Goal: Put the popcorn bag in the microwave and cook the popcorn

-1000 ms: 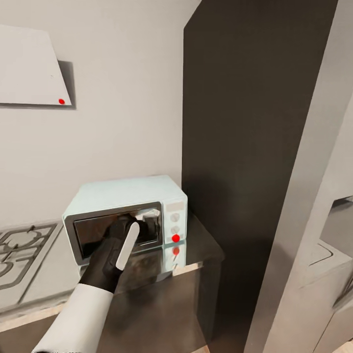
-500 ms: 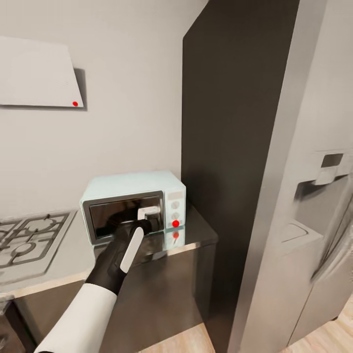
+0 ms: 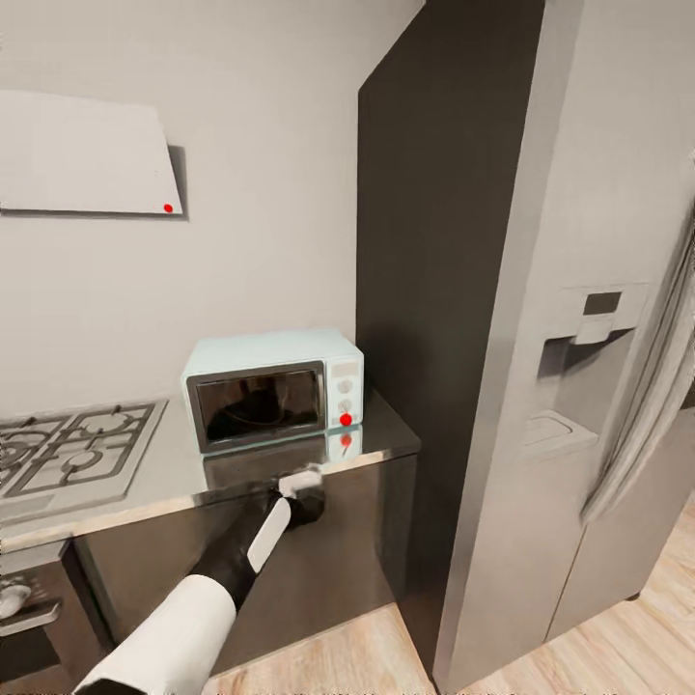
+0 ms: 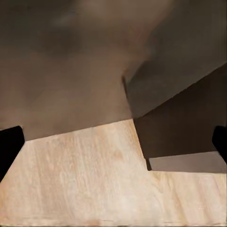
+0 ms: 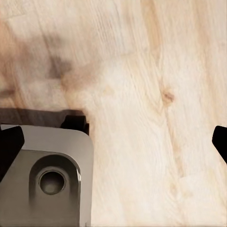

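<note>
The pale mint-blue microwave (image 3: 275,386) stands on the glossy grey countertop (image 3: 174,473), against a tall dark panel. Its dark glass door is shut, and a red dot marks its lower knob. The popcorn bag is out of view. My left gripper (image 3: 301,486) hangs in front of the countertop's front edge, below the microwave and apart from it. In the left wrist view the left gripper (image 4: 113,142) is open over wood floor and dark cabinet fronts, with nothing between its fingertips (image 4: 9,146). In the right wrist view the right gripper (image 5: 113,142) is open and empty above the floor.
A gas hob (image 3: 68,449) lies left of the microwave, with a steel oven (image 3: 24,603) below it. A tall steel fridge (image 3: 598,386) with a dispenser stands to the right beyond the dark panel (image 3: 434,290). A white hood (image 3: 82,154) hangs on the wall. Part of my grey base (image 5: 47,175) shows.
The camera has backed away, bringing the fridge into view. My left arm has drawn back from the microwave door to below the counter's front edge.
</note>
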Tool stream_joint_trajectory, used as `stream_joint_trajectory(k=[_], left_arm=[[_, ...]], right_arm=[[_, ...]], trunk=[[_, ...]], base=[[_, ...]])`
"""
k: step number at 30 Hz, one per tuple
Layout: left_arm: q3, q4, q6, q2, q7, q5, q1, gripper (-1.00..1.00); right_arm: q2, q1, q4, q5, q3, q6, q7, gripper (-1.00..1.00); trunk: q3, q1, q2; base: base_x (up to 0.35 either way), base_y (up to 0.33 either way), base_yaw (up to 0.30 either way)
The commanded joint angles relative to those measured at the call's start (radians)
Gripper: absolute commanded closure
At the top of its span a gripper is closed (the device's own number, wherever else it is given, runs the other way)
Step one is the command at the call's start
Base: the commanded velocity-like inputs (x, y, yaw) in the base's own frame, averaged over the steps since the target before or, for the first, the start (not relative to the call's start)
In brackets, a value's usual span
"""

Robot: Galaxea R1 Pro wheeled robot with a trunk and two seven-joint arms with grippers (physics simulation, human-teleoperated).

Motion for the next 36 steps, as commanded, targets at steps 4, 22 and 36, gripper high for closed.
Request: stream_joint_trajectory(k=[4, 22, 36], left_arm=[[-0.003, 0.306, -0.187, 0.000, 0.005, 0.048, -0.001, -1.00], [-0.001, 0.699, -0.520, 0.086, -0.112, 0.062, 0.409, -1.00], [-0.001, 0.699, -0.724, 0.134, -0.114, 0.174, 0.478, -1.00]], right_arm=[[-0.001, -0.001, 0.001, 0.009, -0.008, -0.002, 0.000, -1.00], [0.009, -0.001, 0.002, 0.006, -0.008, 0.002, -0.063, -1.00], [0.007, -0.001, 0.002, 0.075, -0.008, -0.005, -0.065, -1.00]], trunk=[[-0.001, 0.000, -0.001], [-0.001, 0.000, -0.001], [-0.001, 0.000, -0.001]], base=[[-0.018, 0.000, 0.000], [-0.001, 0.000, 0.000], [0.000, 0.000, 0.165]])
